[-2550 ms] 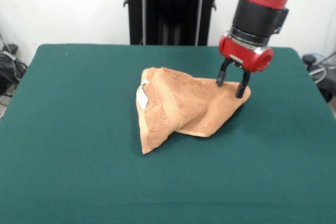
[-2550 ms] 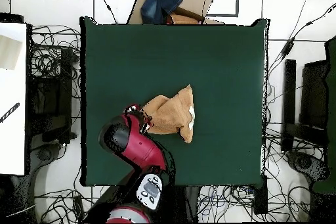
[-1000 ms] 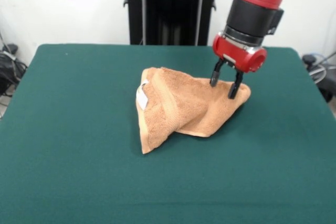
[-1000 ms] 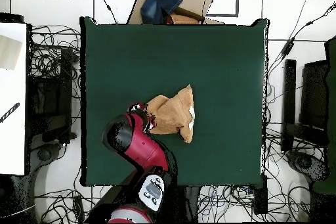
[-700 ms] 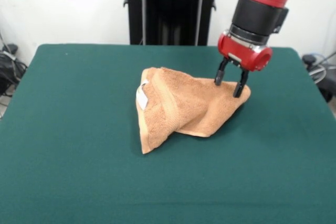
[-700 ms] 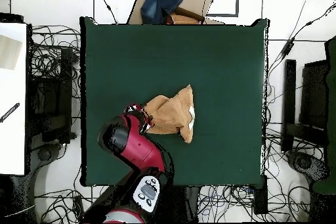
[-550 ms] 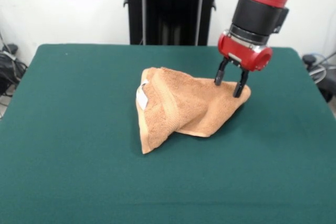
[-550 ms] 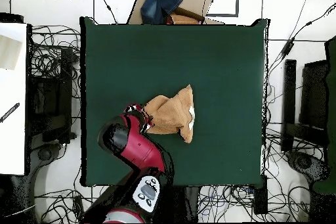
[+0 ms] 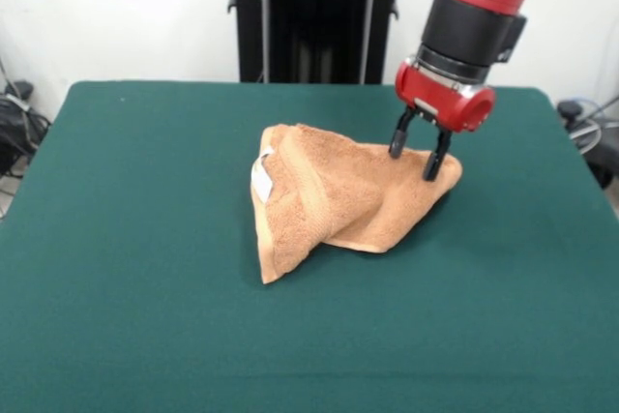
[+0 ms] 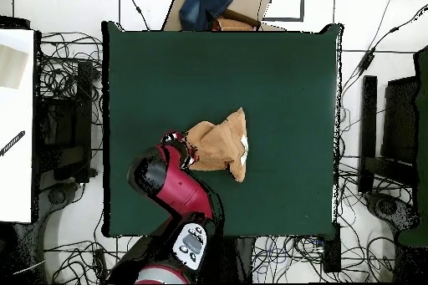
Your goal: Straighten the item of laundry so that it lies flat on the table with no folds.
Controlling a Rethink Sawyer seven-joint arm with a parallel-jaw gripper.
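Though it lies bunched in a folded heap near the middle of the green worktop (image 9: 116, 239), the towel (image 9: 338, 195) looks soft, light and limp. Its free corner beneath the end effector (image 9: 418, 155) seems the best hold. The end effector hangs spread apart, grasping nothing.

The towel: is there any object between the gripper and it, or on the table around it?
Nothing visible stands in the way. The gripper, jaws open, hangs directly over the towel's right corner, and the green table around the towel carries nothing else.
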